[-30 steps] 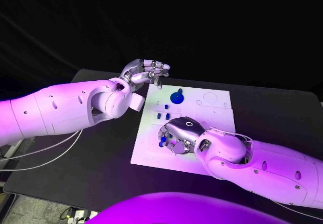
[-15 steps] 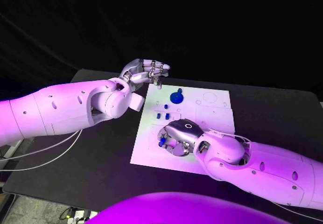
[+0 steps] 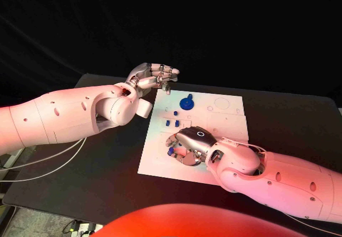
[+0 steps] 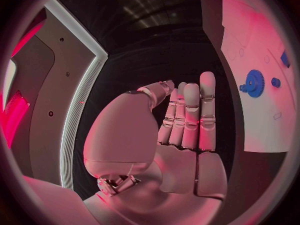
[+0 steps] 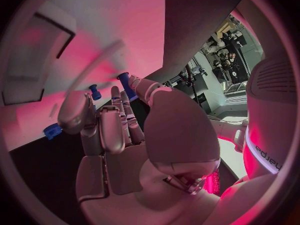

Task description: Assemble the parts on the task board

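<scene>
Fingers of the left hand (image 3: 153,76) curl together on nothing, above the table (image 3: 106,177) beside the task board (image 3: 160,160). Blue parts (image 3: 187,102) lie on the board. Whether the right hand (image 3: 189,145), low over it, holds anything cannot be told.

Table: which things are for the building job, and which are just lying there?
For the job: board; blue gear; small blue pegs; right hand, down over the board.
Just lying about: white cables, away from the board.
</scene>
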Controlling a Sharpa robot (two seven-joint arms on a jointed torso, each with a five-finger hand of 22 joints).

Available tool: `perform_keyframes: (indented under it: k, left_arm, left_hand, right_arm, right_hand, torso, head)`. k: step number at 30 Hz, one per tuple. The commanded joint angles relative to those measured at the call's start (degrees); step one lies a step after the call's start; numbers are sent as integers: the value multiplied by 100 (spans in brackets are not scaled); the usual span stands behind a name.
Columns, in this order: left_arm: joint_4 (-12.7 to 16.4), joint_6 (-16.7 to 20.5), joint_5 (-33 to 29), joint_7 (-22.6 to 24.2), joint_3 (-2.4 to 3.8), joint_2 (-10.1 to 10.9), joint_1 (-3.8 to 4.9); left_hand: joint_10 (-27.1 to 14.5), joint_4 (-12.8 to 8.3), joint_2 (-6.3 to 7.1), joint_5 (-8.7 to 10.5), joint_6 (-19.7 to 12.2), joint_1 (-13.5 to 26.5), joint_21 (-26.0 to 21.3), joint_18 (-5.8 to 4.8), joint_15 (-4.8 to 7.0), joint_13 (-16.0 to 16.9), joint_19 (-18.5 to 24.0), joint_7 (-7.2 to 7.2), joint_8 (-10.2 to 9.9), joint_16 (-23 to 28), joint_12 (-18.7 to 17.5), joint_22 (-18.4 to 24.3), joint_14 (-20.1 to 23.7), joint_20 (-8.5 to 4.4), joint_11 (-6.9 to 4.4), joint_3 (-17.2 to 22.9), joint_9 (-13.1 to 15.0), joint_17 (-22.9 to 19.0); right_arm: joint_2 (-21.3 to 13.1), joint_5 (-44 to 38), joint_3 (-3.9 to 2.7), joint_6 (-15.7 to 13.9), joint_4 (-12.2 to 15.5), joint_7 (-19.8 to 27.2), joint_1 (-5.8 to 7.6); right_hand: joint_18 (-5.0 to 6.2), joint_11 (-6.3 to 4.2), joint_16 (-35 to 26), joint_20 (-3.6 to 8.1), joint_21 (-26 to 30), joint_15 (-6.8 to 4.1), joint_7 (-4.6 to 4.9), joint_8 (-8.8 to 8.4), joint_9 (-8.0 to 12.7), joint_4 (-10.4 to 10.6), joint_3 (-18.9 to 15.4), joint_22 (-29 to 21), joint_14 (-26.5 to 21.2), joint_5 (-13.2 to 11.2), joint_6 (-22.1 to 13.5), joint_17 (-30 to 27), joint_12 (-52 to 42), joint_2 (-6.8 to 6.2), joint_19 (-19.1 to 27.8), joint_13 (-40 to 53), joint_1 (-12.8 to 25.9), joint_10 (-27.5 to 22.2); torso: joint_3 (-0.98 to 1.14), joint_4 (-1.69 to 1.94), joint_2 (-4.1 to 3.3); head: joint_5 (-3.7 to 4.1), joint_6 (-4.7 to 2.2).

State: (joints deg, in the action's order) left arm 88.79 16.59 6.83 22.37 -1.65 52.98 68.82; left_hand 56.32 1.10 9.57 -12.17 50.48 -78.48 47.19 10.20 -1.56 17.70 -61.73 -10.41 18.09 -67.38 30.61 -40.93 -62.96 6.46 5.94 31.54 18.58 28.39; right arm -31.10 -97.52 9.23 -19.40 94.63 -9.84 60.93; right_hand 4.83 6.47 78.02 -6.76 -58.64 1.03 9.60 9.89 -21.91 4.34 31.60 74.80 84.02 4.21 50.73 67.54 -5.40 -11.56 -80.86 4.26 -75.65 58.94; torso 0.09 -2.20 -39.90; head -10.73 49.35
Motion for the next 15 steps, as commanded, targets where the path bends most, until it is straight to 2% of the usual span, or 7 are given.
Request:
perform_keyframes:
  k: [1,5,9,11,15]
  left_arm:
    - [1,-117,-20,-1,4,0,6]
    - [-13,-126,-20,-16,4,2,6]
    - [-19,-133,-20,-25,4,3,6]
    - [-22,-135,-20,-27,3,2,6]
    - [-28,-140,-20,-28,3,0,5]
  left_hand:
    - [-42,-3,-64,-19,-43,4,-18,36,-18,9,2,-16,25,-7,19,-5,42,28,11,19,5,-8]
    - [-42,-3,-64,-19,-43,4,-18,36,-18,9,2,-16,25,-7,19,-5,42,28,11,19,5,-8]
    - [-47,-1,-68,-19,-45,7,-19,36,-18,9,3,-16,27,-8,26,-5,43,29,11,21,6,-9]
    - [-47,-1,-68,-19,-45,7,-19,36,-18,9,3,-16,27,-8,26,-5,43,29,11,21,6,-9]
    - [-47,-1,-68,-19,-45,7,-19,36,-18,9,3,-16,27,-8,26,-5,43,29,11,21,6,-9]
  right_arm:
    - [-9,8,1,-177,4,74,-6]
    - [-31,15,1,-252,14,80,-6]
    - [-85,13,1,-495,54,112,-9]
    - [-141,19,1,-628,105,151,-11]
    - [-370,91,-13,-853,304,260,-4]
  right_hand:
    - [96,0,-22,-3,50,43,-3,-22,6,2,-27,-11,19,22,-37,-28,-6,-46,35,-1,-34,-27]
    - [93,-1,-14,-3,34,43,-5,-22,6,1,-28,-3,22,24,-38,-14,-10,-44,31,0,-37,-27]
    - [114,18,-44,-19,161,58,0,-59,21,-16,-72,-58,-18,89,-117,-84,-33,-60,77,-1,-62,-167]
    - [149,42,-87,-36,371,77,-13,-101,37,-25,-120,-155,-63,106,-209,-171,-46,-69,146,-9,-80,-323]
    - [151,45,-84,-44,384,82,-16,-115,41,-30,-162,-160,-72,107,-245,-176,-90,-81,149,-2,-88,-357]
  torso:
    - [2,-4,-2]
    - [1,-1,1]
    - [4,2,0]
    - [5,1,0]
    - [-1,4,4]
  head:
    - [-7,4]
    - [-1,2]
    - [8,-7]
    - [12,-12]
    - [51,-32]
